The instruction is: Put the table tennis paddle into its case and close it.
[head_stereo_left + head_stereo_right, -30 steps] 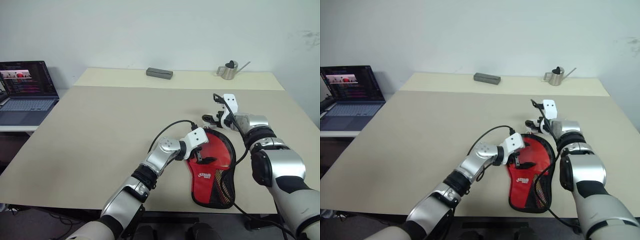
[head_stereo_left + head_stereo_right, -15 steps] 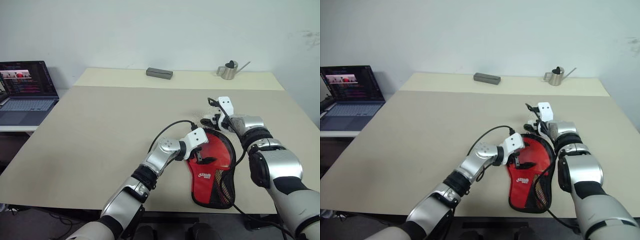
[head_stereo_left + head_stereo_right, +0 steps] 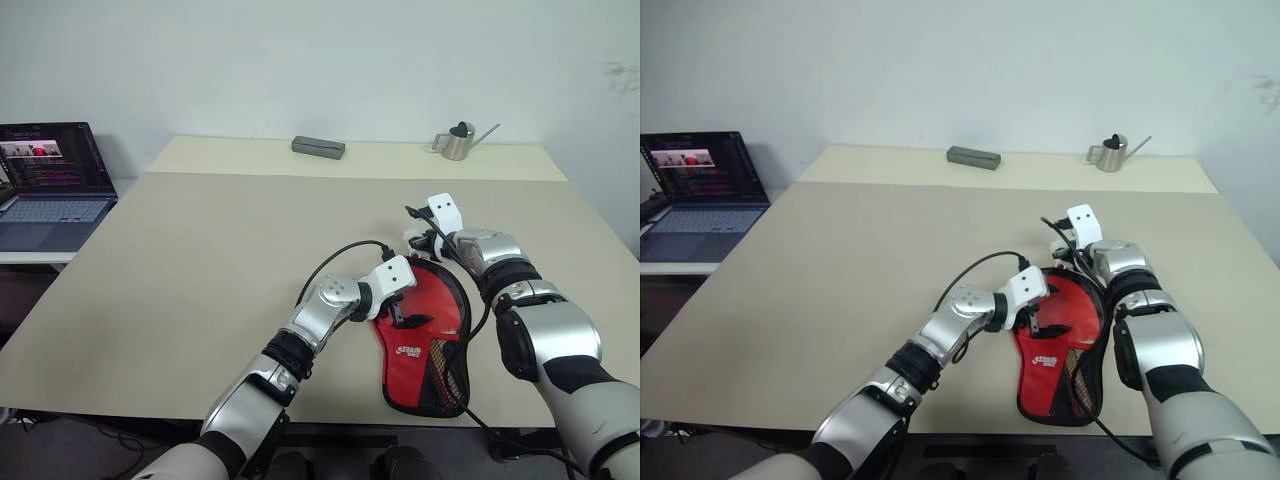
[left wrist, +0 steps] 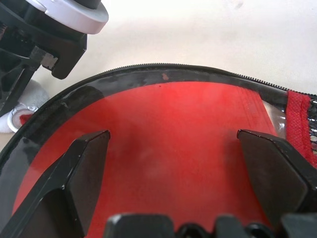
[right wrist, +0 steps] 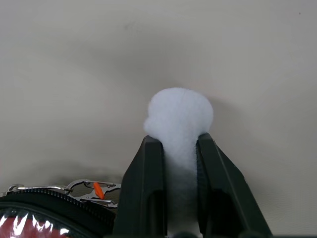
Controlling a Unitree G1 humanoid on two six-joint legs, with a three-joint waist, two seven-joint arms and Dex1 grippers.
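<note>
while our left gripper [image 4: 171, 148] rests spread wide on the red case [image 3: 428, 335] near the table's [image 3: 200, 260] front edge to pin it, our right gripper [image 5: 173, 144] pinches the white pom-pom [image 5: 179, 116], presumably to draw the zipper [image 5: 86, 187] around the paddle, likely inside.

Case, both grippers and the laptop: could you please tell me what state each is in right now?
case: flat on the table, red side up
white pom-pom: pinched between the right gripper's fingers
left gripper: open, fingers spread over the case
right gripper: shut on the pom-pom
laptop: lid open, screen lit
</note>
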